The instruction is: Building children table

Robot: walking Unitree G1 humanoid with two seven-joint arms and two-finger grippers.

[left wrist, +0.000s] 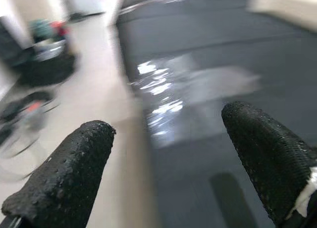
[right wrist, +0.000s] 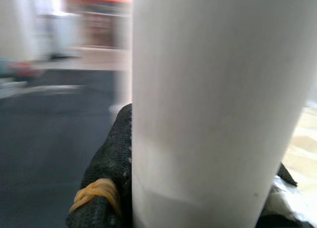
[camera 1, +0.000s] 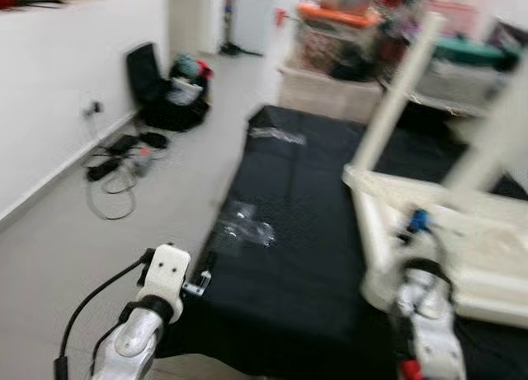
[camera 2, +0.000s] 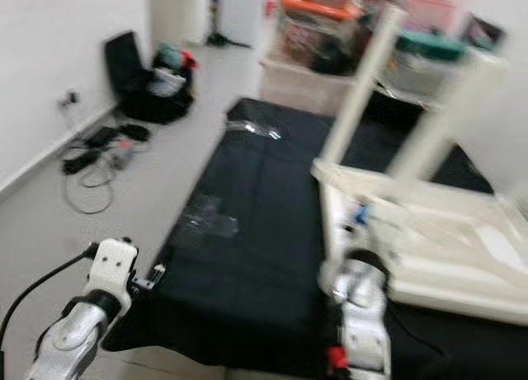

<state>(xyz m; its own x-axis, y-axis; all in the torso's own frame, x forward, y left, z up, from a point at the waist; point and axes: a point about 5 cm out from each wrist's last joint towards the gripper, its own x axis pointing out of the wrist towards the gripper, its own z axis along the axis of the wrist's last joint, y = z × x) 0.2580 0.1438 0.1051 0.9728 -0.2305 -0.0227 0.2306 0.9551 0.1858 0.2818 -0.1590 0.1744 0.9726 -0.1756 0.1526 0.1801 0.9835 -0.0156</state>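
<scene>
Table (camera 1: 462,256) lying upturned on black mat (camera 1: 289,232), stiff and probably light.
Right gripper (right wrist: 198,198) is clamping a smooth white leg (right wrist: 213,104); left gripper (left wrist: 163,159) is hovering, fingers apart.

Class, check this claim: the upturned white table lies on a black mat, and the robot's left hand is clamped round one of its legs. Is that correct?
Not quite: it is the right hand that is clamped round a white table leg, as the right wrist view shows. The left hand hangs open over the black mat. The upturned white table does lie on it.

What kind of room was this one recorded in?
Probably a cluttered room in a home, used as an assembly spot: a black mat over a table top bearing an upturned white table, loose cables by the wall, and storage boxes behind.
</scene>
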